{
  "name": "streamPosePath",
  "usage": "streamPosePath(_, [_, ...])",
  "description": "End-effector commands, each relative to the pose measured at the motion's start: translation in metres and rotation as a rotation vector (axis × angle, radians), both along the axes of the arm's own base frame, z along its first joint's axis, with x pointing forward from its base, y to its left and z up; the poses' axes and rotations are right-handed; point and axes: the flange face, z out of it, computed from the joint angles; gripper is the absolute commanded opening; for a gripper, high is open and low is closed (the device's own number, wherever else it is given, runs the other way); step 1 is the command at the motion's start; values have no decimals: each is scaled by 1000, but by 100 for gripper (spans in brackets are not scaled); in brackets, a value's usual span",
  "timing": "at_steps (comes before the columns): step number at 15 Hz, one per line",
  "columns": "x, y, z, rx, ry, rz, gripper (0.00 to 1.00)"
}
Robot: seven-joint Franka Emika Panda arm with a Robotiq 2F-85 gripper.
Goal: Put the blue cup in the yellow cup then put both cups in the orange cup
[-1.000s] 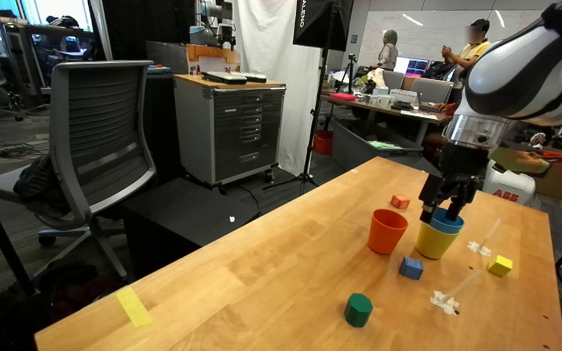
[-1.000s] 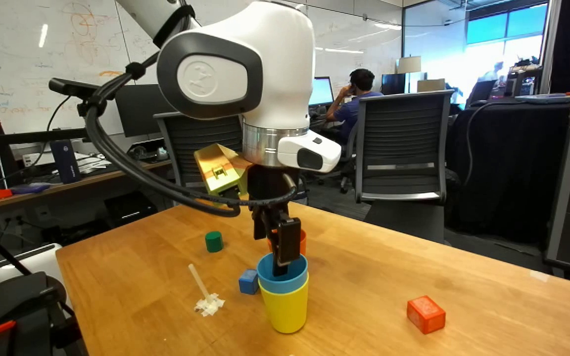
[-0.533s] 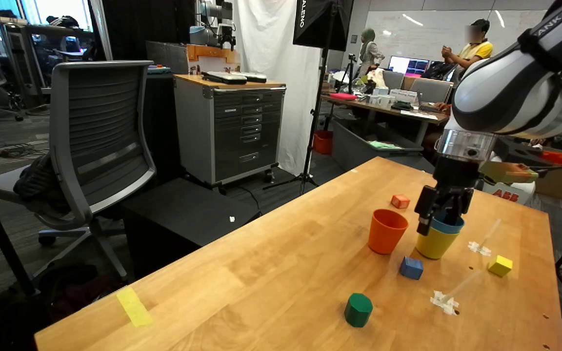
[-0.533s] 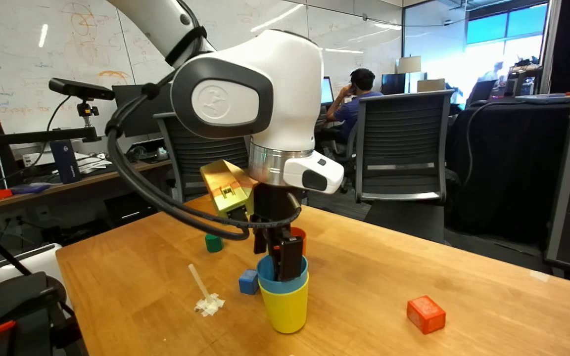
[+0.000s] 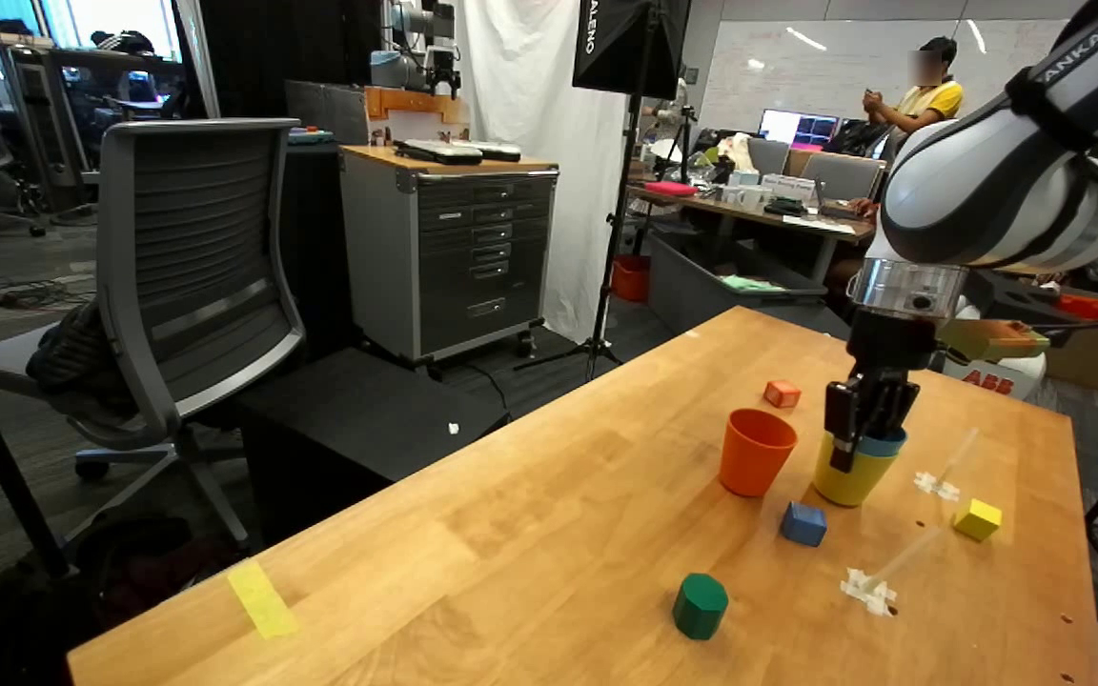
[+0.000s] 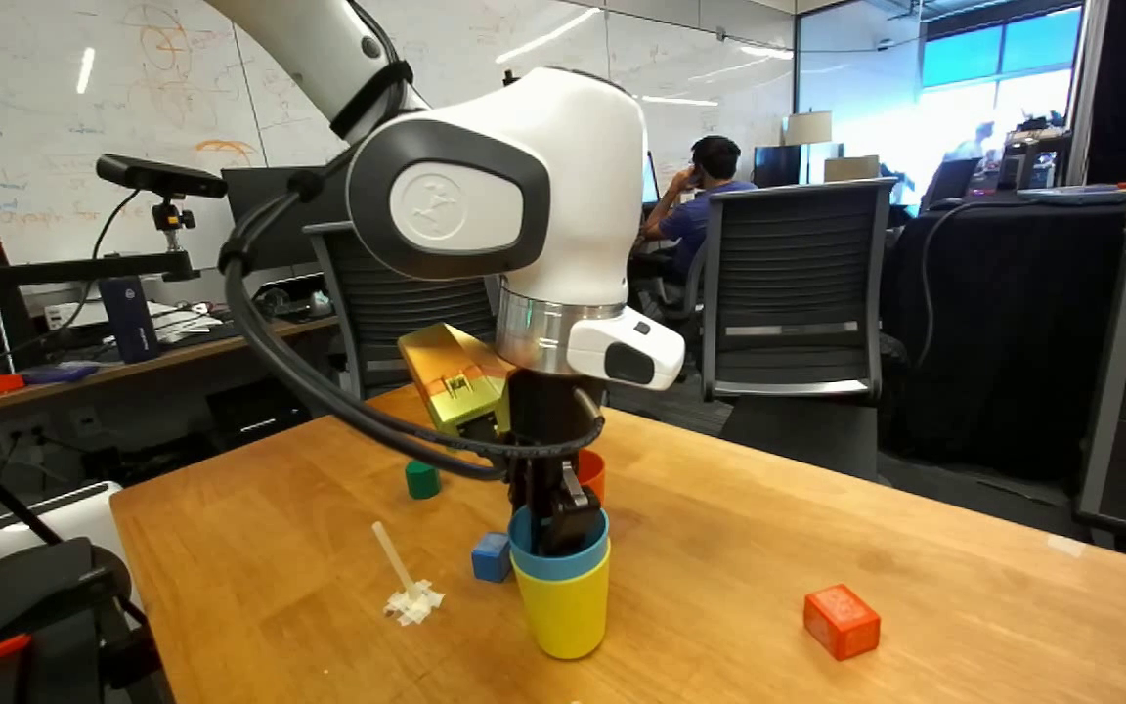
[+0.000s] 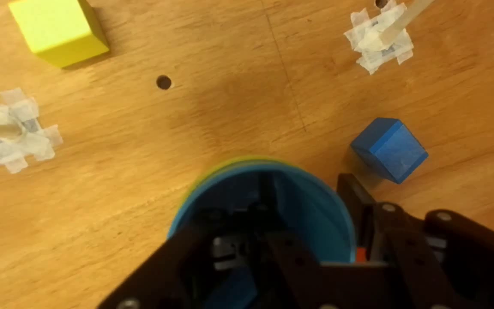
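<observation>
Presently, in an exterior view, a wooden tabletop is overhung by a robot arm, and toward its far edge the end effector is pointed down, its two fingers set astride a plastic wall; whether that wall is pinched cannot be told. Closer to the long left edge, the orange cup, largest of three, is stood upright. Just beside it, farther from that edge, the yellow cup is fitted with the blue cup, whose rim is raised above; one finger is placed inside the blue, one outside both. Smaller still, a blue block is set nearby, on the side away from the far edge. The nested pair can be judged light and slightly springy, smooth enough to slip but hardly fragile. A hold is best taken at the rim facing the orange cup, across both walls at once; were only the blue wall caught, the yellow cup could be left behind. In the wrist view the inner fingertip is swallowed by the dark interior, and the orange cup is reduced to what looks like a sliver. The depth of the nesting is concealed.
</observation>
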Motion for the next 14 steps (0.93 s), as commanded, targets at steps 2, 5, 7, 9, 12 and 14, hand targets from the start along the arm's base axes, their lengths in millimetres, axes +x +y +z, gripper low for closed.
streamPosePath(2, [3,2,5,-3,14,17,5])
streamPosePath(5, [4,3,8,-17,10,26,0])
streamPosePath(7, [4,4,9,-20,13,34,3])
streamPosePath(9, [4,4,9,-26,16,41,3])
streamPosePath(12, [3,6,12,-35,30,44,3])
streamPosePath(14, [1,5,17,-43,38,36,3])
